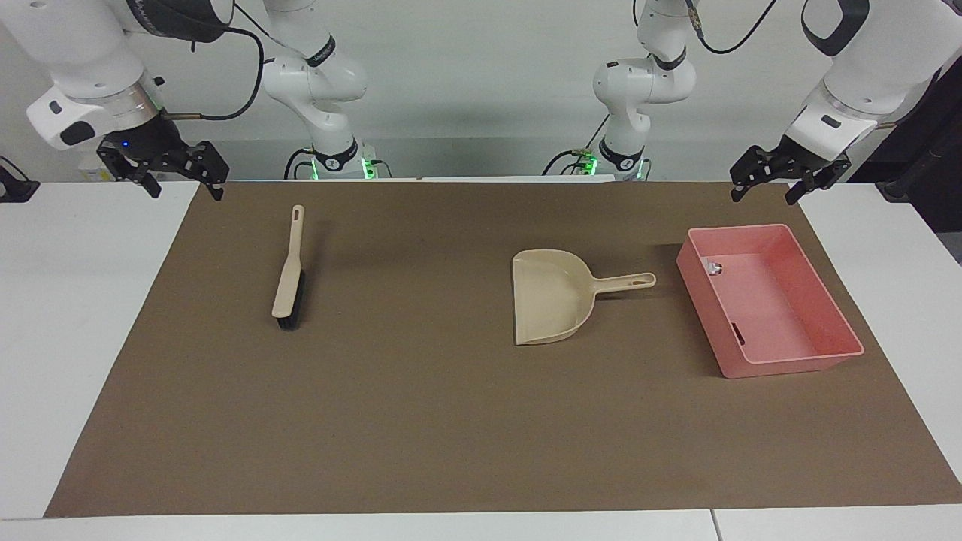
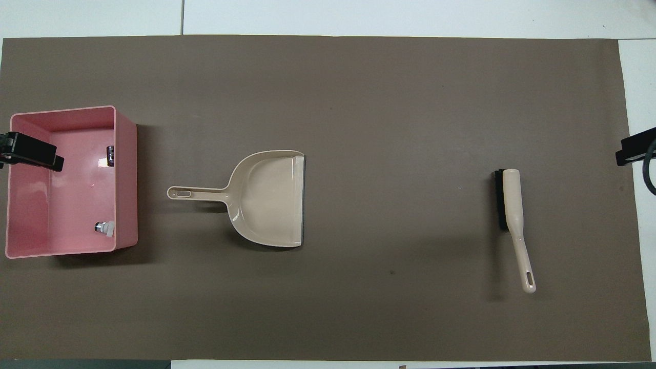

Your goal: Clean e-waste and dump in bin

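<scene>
Inside the pink bin (image 2: 61, 246) the e-waste (image 2: 105, 228) already lies, so with the left claw (image 1: 775, 184) spread empty above its rim and the right claw (image 1: 169, 179) spread empty, waiting, you risk tipping it by dipping low.

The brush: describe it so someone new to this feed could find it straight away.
On the brown mat, go to the right arm's end, well away from the pink bin and the beige dustpan. The brush lies there alone, its thin handle pointing toward the robots. A strip of black bristles along one side sets it apart from the equally beige dustpan.
</scene>
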Robot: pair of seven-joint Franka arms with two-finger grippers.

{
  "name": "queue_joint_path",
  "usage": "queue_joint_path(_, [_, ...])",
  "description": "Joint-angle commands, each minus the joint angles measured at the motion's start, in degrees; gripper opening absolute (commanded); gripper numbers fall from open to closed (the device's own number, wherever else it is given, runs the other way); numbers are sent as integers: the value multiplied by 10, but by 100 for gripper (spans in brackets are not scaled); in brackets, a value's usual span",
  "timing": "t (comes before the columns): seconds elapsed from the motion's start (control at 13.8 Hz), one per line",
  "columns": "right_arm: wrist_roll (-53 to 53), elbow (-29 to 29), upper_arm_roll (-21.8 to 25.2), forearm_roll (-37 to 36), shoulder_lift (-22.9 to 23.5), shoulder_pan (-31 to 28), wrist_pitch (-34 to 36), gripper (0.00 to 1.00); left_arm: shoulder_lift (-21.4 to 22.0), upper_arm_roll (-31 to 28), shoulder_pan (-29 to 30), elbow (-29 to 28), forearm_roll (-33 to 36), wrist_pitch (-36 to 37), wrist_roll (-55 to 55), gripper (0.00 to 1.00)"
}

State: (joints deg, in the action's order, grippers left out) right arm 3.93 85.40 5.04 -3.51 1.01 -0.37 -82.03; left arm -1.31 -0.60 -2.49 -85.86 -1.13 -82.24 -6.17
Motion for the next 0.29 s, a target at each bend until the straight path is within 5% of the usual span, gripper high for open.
queue_joint_path(0.0, [10,0,-3,1,-2,-6,3,99,7,1,6,-5,-5,6,6,99])
queue_joint_path(0.22, [10,0,-3,1,-2,-6,3,99,10,1,3,-6,-3,8,31,99])
